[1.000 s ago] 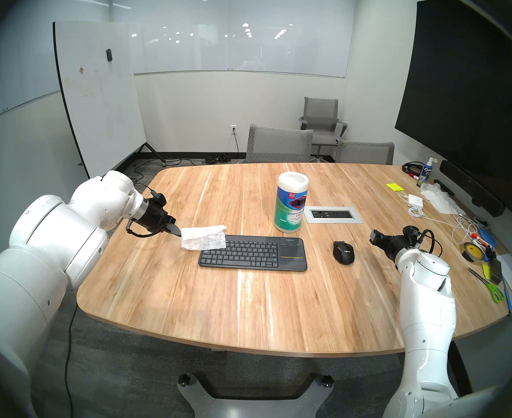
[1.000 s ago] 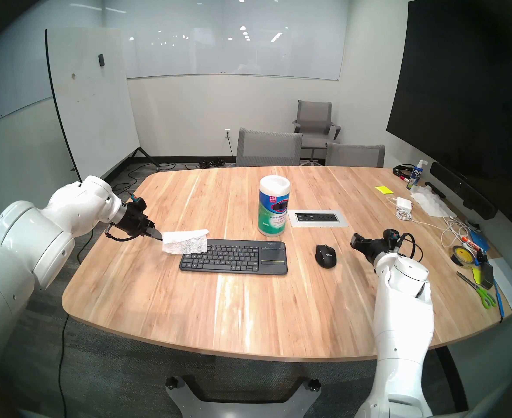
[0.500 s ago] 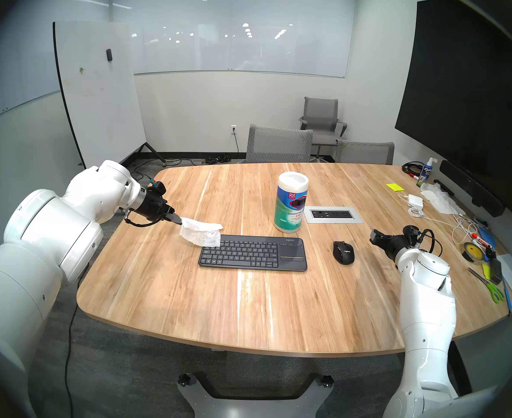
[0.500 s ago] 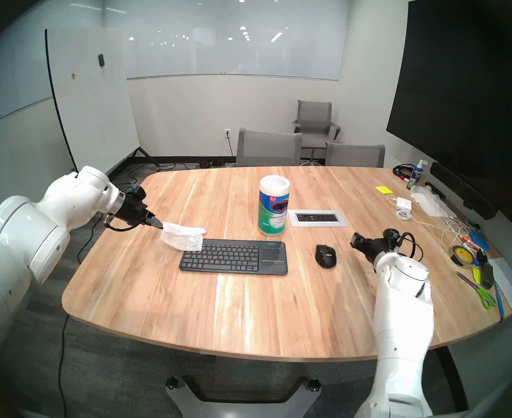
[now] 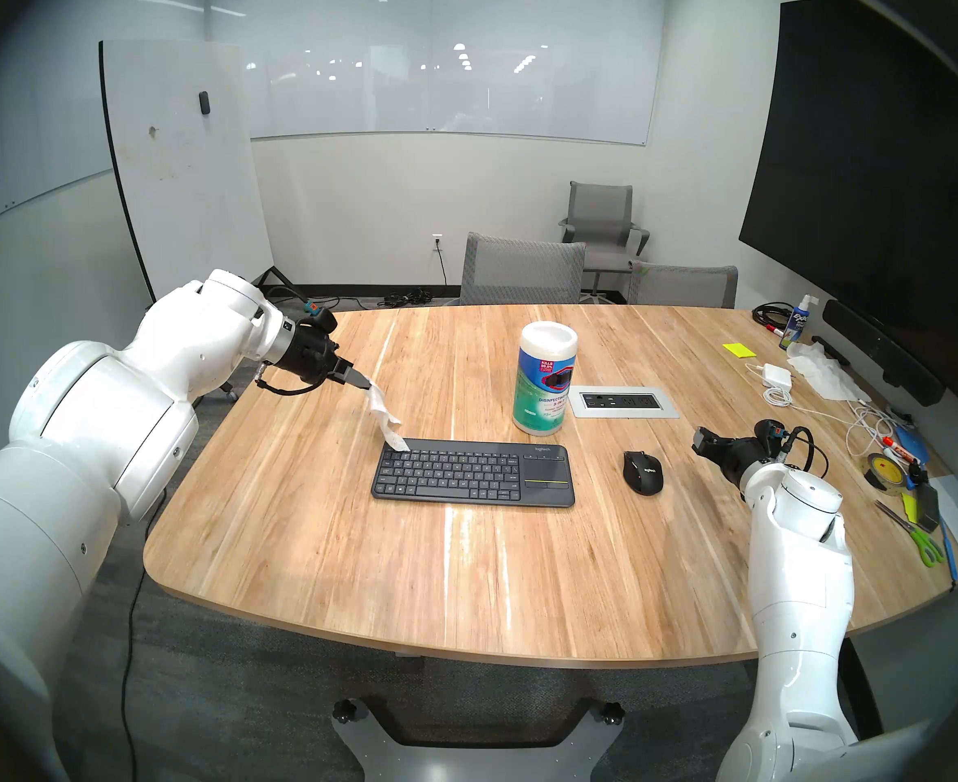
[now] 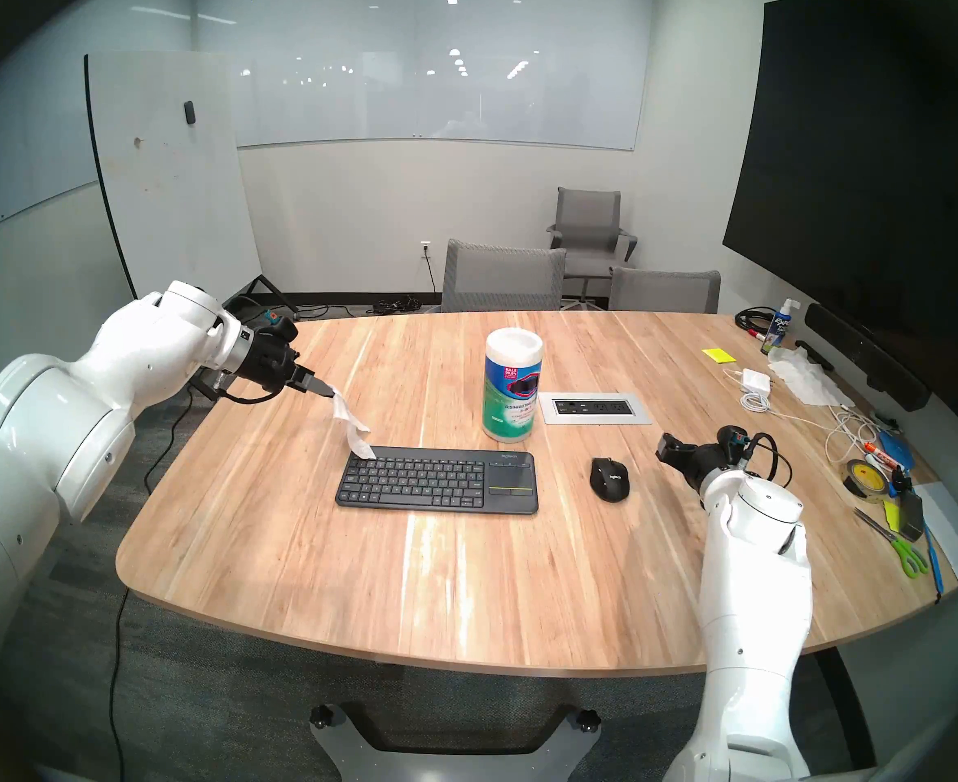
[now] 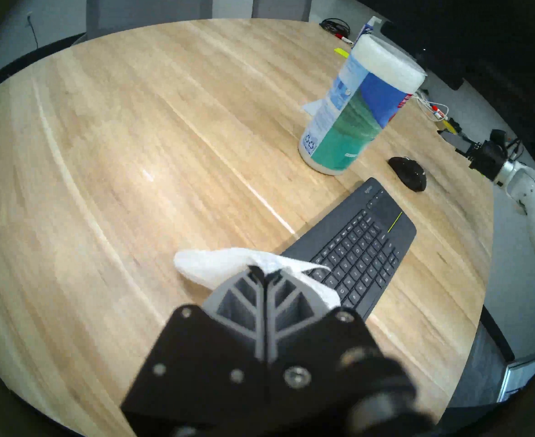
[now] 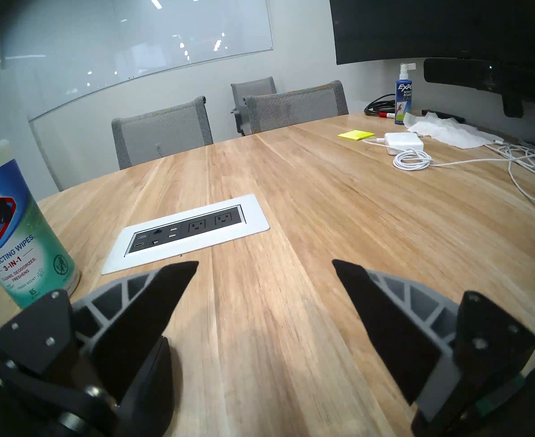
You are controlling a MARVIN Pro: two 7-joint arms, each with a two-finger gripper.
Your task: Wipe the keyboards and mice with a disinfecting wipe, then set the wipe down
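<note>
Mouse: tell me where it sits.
In the head view, the mouse lies on the table, between the keyboard and the right gripper.

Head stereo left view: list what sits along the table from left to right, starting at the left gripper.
left gripper → disinfecting wipe → keyboard → mouse → right gripper → roll of tape → green-handled scissors

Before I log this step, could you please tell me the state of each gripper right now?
Left gripper: shut on the disinfecting wipe, which hangs down to the keyboard.
Right gripper: open, holding nothing.
</note>
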